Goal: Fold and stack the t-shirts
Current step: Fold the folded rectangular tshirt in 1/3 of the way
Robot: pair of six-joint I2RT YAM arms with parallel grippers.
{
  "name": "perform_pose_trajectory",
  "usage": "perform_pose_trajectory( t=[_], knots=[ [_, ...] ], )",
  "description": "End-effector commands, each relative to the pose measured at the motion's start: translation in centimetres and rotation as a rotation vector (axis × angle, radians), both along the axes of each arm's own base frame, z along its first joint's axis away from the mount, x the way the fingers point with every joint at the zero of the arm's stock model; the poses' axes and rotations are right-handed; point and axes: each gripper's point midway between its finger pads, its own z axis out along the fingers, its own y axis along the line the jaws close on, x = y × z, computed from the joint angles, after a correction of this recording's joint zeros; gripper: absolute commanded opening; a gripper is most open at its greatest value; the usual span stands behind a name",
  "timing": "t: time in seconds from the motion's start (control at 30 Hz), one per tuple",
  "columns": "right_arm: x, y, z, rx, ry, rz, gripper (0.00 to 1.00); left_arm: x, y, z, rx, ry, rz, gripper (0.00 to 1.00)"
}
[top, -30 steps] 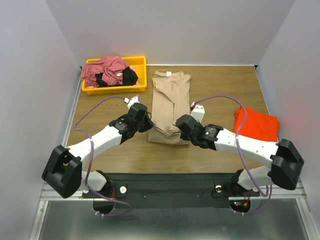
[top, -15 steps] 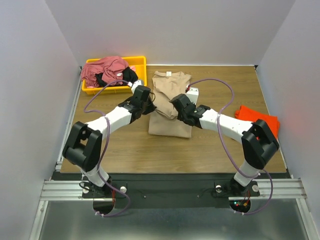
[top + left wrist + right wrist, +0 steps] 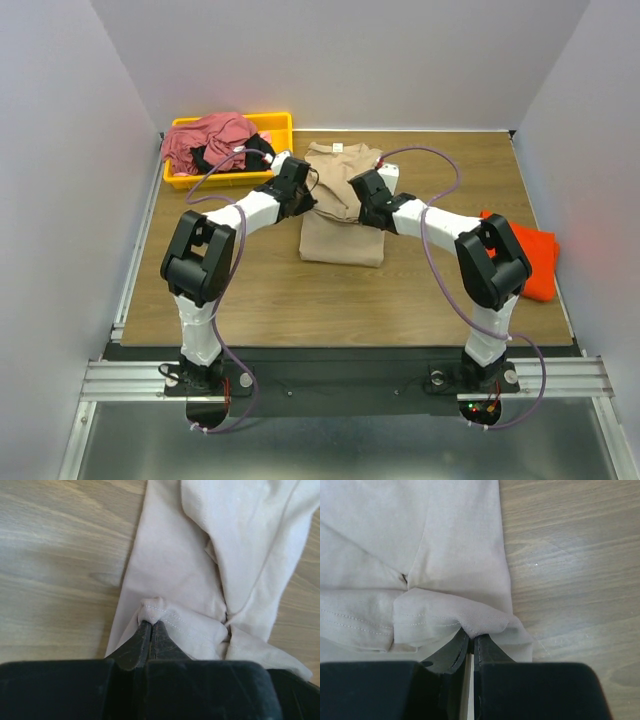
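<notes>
1. The left claw (image 3: 150, 626) is pinched tight on a stitched hem corner of the tan t-shirt (image 3: 170, 565), which spreads ahead of it and to its right.
2. The right claw (image 3: 471, 639) is clamped on the same hem, with cloth ahead and to its left and bare surface (image 3: 570, 555) to its right.
3. The orange-red t-shirt (image 3: 545, 265) lies well apart, to the right of the right claw.
4. The rose-red t-shirt (image 3: 210, 135) and the black t-shirt (image 3: 256, 152) sit in the yellow bin (image 3: 284, 124), near the left claw's left side.

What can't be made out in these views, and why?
Top view: the right arm covers part of the orange t-shirt.
Top view: shirts in the yellow bin overlap; number unclear.
Wrist views: the tan t-shirt runs off frame; cloth hides the tips of the left gripper and right gripper.
</notes>
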Motion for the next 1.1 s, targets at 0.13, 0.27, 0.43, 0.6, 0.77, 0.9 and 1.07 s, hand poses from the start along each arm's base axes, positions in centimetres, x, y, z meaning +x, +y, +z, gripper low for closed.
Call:
perform_pose_trajectory(
  t=[0.13, 0.27, 0.43, 0.6, 0.77, 0.9, 1.07],
  knots=[
    [3.7, 1.7, 1.3, 0.086, -0.069, 0.053, 0.04, 3.0, 0.7, 0.9, 0.009, -0.027, 0.053, 0.00],
    [4.0, 1.8, 1.1, 0.092, -0.066, 0.049, 0.21, 3.0, 0.7, 0.5, 0.009, -0.006, 0.050, 0.00],
    [4.5, 1.6, 1.7, 0.102, -0.076, 0.043, 0.56, 2.8, 0.9, 1.7, 0.007, -0.014, 0.044, 0.55],
    [3.9, 1.9, 3.3, 0.137, -0.086, 0.080, 0.87, 1.5, 1.6, 4.6, -0.022, -0.056, 0.060, 0.98],
    [1.0, 1.6, 3.4, 0.179, -0.052, 0.118, 1.00, -2.0, 3.5, 5.5, -0.029, -0.070, 0.072, 0.99],
    [-1.1, 1.3, 4.0, 0.218, -0.039, 0.150, 1.00, -5.2, 3.6, 4.1, -0.053, -0.035, 0.005, 0.98],
    [-1.4, 2.4, 3.0, 0.219, -0.006, 0.223, 1.00, -9.8, 4.6, 1.2, -0.074, 0.025, -0.022, 0.98]
  ],
)
